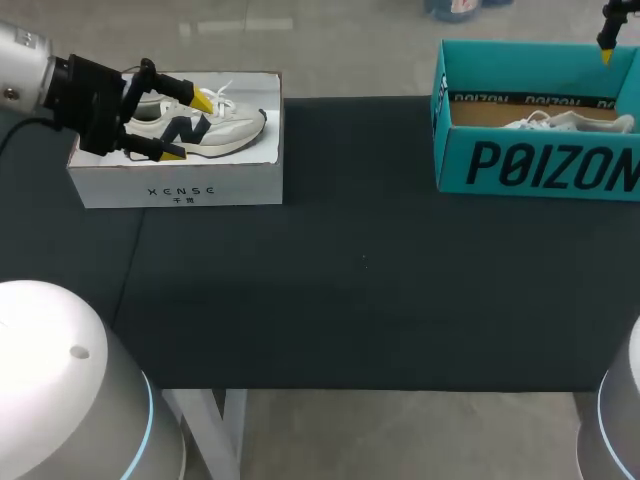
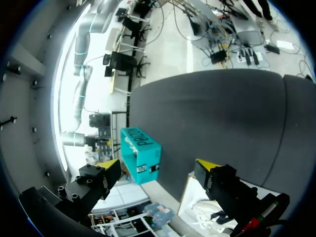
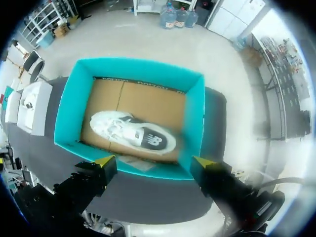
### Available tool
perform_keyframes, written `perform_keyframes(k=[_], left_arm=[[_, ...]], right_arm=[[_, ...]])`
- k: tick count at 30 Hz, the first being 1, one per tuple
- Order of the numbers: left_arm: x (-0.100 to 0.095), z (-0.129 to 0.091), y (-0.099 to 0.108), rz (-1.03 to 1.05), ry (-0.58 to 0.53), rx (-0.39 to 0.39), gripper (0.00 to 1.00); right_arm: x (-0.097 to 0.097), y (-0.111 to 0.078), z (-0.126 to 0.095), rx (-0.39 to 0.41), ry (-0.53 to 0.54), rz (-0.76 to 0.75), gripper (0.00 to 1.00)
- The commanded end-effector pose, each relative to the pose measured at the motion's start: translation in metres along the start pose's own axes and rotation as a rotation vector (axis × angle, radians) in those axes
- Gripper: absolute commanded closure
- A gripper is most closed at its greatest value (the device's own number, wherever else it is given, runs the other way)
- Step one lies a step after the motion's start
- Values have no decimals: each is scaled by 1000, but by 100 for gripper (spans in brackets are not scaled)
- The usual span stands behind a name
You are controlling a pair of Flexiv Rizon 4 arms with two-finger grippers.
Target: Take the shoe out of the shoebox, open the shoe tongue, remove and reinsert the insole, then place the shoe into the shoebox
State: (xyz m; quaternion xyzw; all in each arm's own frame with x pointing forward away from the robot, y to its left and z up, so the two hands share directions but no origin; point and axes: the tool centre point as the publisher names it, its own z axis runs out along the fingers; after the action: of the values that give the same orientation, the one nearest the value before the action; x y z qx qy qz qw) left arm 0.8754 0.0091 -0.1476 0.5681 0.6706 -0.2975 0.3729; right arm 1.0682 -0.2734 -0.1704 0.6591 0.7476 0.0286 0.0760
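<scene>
A white and grey shoe point(image 3: 133, 134) stands upright on the cardboard floor of the teal shoebox point(image 3: 195, 118). My right gripper point(image 3: 153, 161) hangs high above that box's near wall, open, with nothing between its fingers. In the head view the teal shoebox point(image 1: 540, 165) stands at the back right with the shoe point(image 1: 570, 122) inside, and the right gripper point(image 1: 607, 40) shows only at the top edge above it. My left gripper point(image 1: 188, 127) is open over a white shoebox point(image 1: 180, 185) at the back left, holding nothing.
The white shoebox holds a second shoe point(image 1: 215, 125), cream with a dark side mark. In the left wrist view its laces point(image 2: 202, 215) lie under the open left gripper point(image 2: 158, 164), with the teal shoebox point(image 2: 140, 154) far ahead. Black table cloth point(image 1: 360, 260) lies between the boxes.
</scene>
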Motion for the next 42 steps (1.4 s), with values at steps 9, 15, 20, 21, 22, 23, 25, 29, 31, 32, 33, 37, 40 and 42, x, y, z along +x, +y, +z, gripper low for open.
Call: perform_keyframes(k=[9,15,20,21,22,23,25,29,31,32,33,37,40,42], left_arm=[[-1,0,1,0,3,1,0],[-1,0,1,0,3,1,0],[-1,0,1,0,3,1,0],[-1,0,1,0,3,1,0],[-1,0,1,0,3,1,0],[-1,0,1,0,3,1,0],[-1,0,1,0,3,1,0],[1,-5,7,22,18,-7,0],[9,-13,26,48,80,-16,0],[16,-18,41,39,114,-11,0],[19,-20,48,38,132,-9,0],[36,-34,91,56,261,39,0],[41,-44,122,101,295,39,0],[47,-49,144,134,396,16,0]], right_arm=[[9,-20,-13,-139,-9,-170,0],[9,-20,-13,-139,-9,-170,0],[9,-20,-13,-139,-9,-170,0],[9,-20,-13,-139,-9,-170,0],[9,-20,-13,-139,-9,-170,0],[9,-20,-13,-139,-9,-170,0],[9,-20,-13,-139,-9,-170,0],[9,-20,-13,-139,-9,-170,0],[9,-20,-13,-139,-9,-170,0],[9,-20,-13,-139,-9,-170,0],[9,-20,-13,-139,-9,-170,0],[9,-20,-13,-139,-9,-170,0],[9,-20,-13,-139,-9,-170,0],[9,-20,-13,-139,-9,-170,0]])
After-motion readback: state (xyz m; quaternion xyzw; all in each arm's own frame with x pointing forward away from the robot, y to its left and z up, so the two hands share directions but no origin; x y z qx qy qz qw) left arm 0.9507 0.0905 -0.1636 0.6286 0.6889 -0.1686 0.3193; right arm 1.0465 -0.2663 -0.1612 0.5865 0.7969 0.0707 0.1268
